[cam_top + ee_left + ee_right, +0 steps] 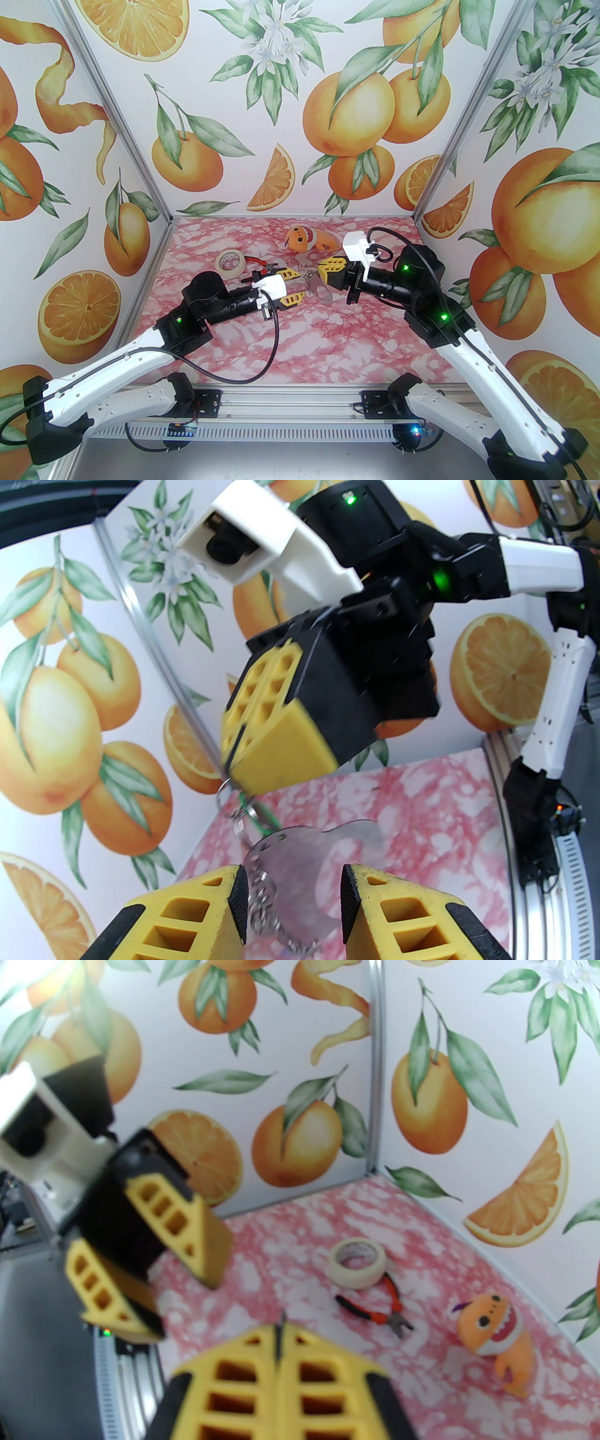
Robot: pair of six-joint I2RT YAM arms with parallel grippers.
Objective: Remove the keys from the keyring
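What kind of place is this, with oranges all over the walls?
Probably a robot test booth rather than a home: printed wall panels in a metal frame, two arms bolted to a rail, and unrelated props, a tape roll, pliers and a plush toy.

I see my left arm (117,370) and right arm (473,365): white shells, black joints, green lights. Fingers (178,920) are yellow lattice, black-edged.

The top camera looks down from high behind the bases (187,398) over the whole table (328,337). The left wrist camera faces right, close on the right gripper (236,780); the right wrist one faces the far-left corner (372,1171) (near parts blurred), sharing tape (356,1279), pliers (375,1315) and toy (492,1330) with the top view.
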